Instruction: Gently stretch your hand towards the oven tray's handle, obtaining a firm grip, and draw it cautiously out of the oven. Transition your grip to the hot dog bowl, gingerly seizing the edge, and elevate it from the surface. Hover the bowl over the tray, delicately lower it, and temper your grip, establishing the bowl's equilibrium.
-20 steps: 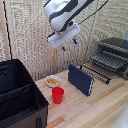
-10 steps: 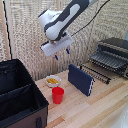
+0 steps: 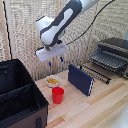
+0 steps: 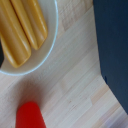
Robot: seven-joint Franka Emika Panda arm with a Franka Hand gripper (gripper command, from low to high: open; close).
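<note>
On the light wooden plank tabletop point(image 3: 100, 107), I saw the small white bowl of yellow hot dogs point(image 3: 52, 80) beside the red plastic cup point(image 3: 58, 95). My blue-tipped hand point(image 3: 56, 62) hovered above it, fingers apart, empty.

exterior wide, wrist close above bowl point(image 4: 22, 35)

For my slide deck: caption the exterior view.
Robot gripper hovers above the hot dog bowl, oven tray already pulled out.
</note>
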